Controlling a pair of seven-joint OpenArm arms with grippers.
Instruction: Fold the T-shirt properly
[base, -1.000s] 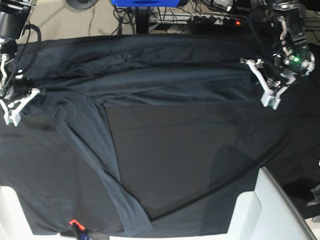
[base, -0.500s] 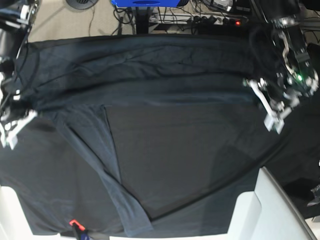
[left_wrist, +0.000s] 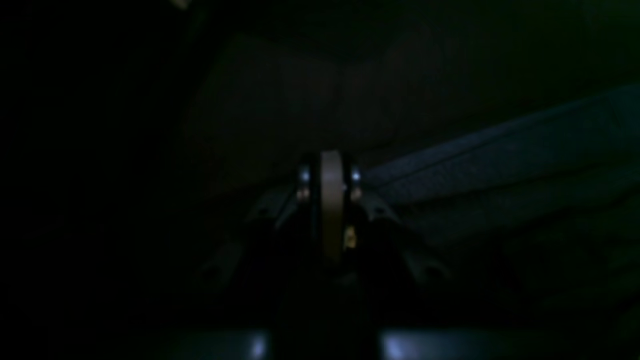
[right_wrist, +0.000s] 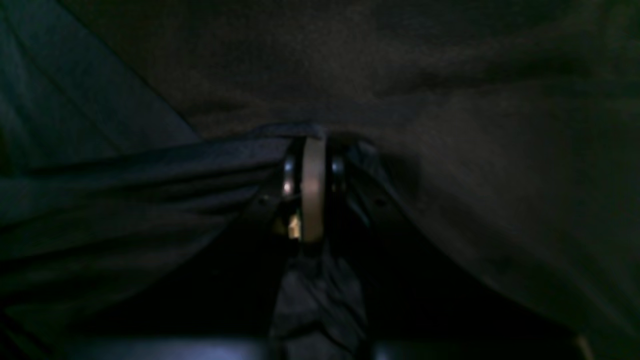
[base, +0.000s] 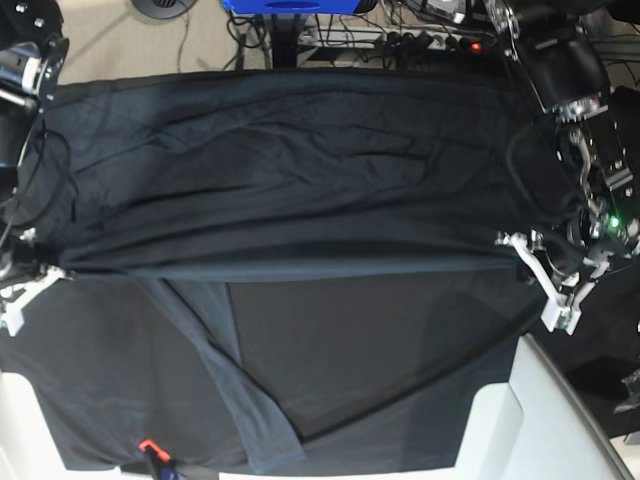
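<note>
From above, the dark slate-blue knit T-shirt (base: 290, 190) stretches across the black tablecloth (base: 380, 340). Base and wrist views show the right gripper (right_wrist: 312, 150) and left gripper (left_wrist: 331, 165) clamped on its folded edge.

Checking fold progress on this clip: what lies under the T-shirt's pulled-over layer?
Below the stretched fold edge of the T-shirt, more shirt fabric and a sleeve lie on the black tablecloth. Whatever sits beneath the pulled-over layer itself is covered.
</note>
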